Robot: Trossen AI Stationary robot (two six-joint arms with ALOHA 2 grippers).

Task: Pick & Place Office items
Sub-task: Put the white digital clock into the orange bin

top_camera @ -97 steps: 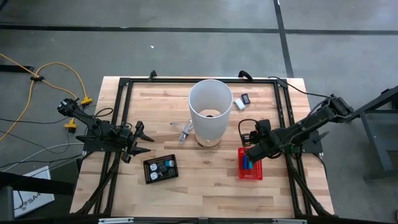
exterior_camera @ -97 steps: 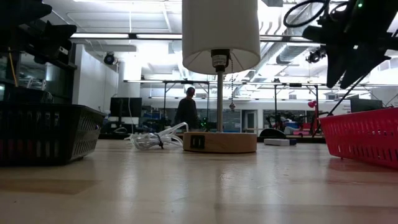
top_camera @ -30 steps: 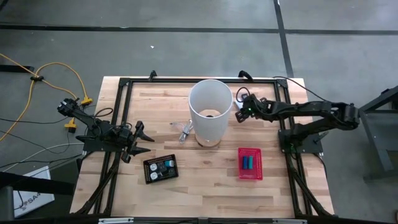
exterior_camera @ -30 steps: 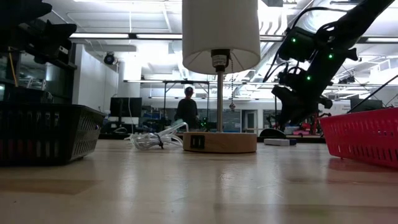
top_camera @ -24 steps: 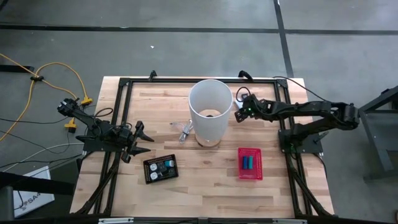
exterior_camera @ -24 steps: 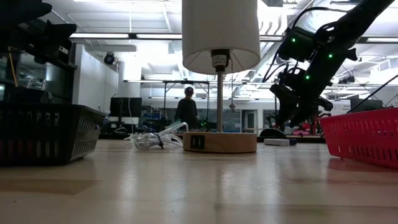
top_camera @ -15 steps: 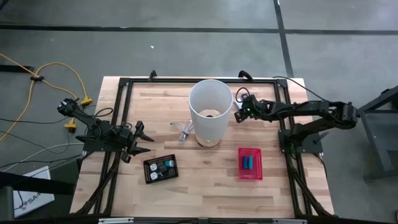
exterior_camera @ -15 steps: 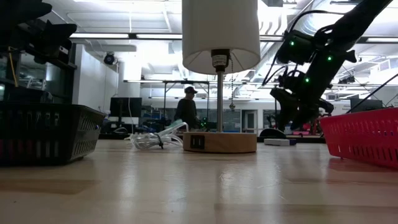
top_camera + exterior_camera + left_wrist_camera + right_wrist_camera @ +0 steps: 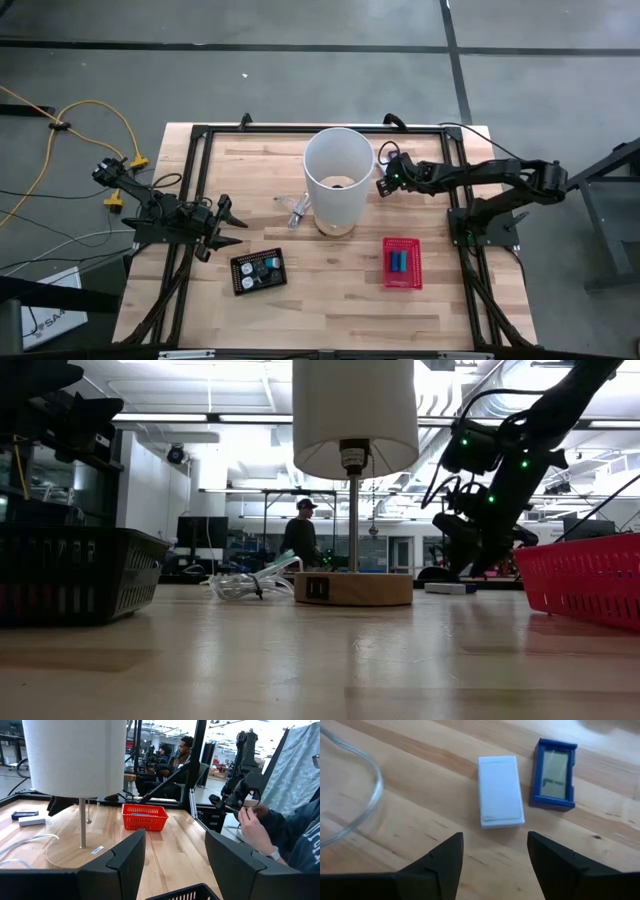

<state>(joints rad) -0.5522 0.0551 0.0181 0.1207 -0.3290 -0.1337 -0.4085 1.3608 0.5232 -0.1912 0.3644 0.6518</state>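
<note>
— Where do the right gripper's [image 9: 492, 851] fingers [image 9: 442, 857] stand?

— Spread, holding nothing, above the white block [image 9: 500, 791], which lies flat on the counter [image 9: 420, 815] in line with the gap. Just beside it lies a blue-framed piece [image 9: 555, 774], apart by a narrow strip of wood.

— And farther out?

— From above, this gripper [image 9: 384, 185] hovers at the far side, next to the lamp [image 9: 338, 178]. The red basket [image 9: 402, 263] with two blue sticks [image 9: 397, 262] sits well apart, nearer the front.

— What might spoil the pick?

— I judge a drift sideways on descent could land a finger on the blue-framed piece and shove it. The clear cord [image 9: 355, 795] looks far enough off.

— The left gripper [image 9: 172, 857]?

— Waiting with fingers apart at the counter's left edge.
</note>
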